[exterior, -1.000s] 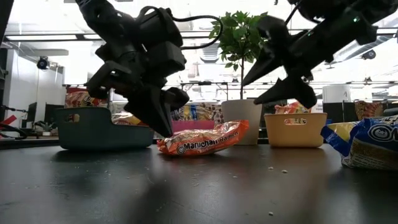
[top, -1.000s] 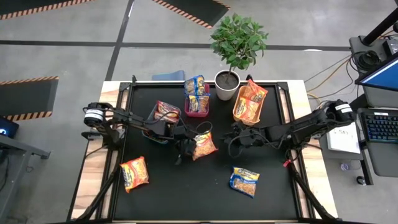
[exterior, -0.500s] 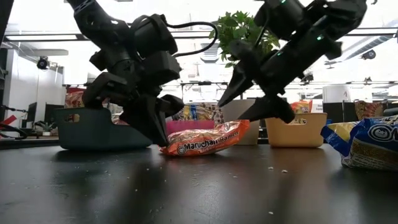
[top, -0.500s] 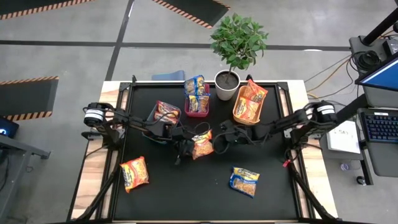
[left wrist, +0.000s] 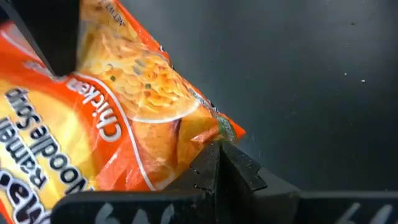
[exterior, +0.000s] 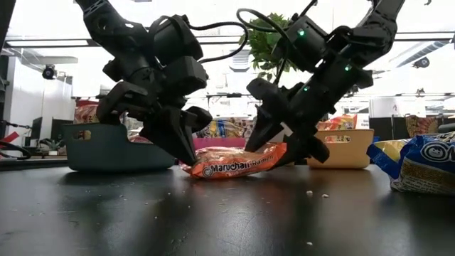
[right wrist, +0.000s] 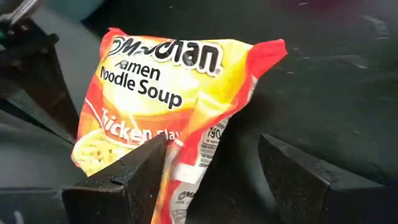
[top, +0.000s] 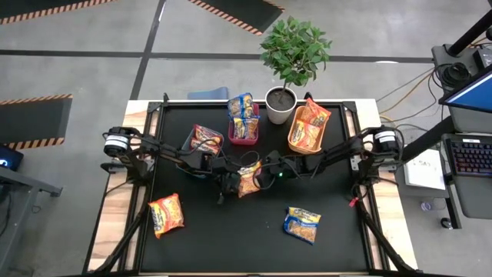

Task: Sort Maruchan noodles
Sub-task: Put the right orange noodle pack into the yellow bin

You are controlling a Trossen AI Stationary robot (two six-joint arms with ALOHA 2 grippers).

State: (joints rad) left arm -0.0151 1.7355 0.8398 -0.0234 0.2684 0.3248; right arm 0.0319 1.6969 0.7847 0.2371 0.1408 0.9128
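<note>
Your orange packet [top: 250, 180] lies near the table's [top: 346, 246] middle, and both grippers are on it. The left gripper [top: 228, 185] is closed at its left end, seemingly pinching a corner. The right gripper [top: 260, 175] straddles the other end, jaws open. Pull both and it may tear or slip. The packet's long axis runs roughly between the table's side edges.

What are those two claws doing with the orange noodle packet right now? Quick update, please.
Left gripper shut, tip at orange packet on the mat. Right gripper open, jaws straddling the packet's other end. Nothing in the way.
</note>
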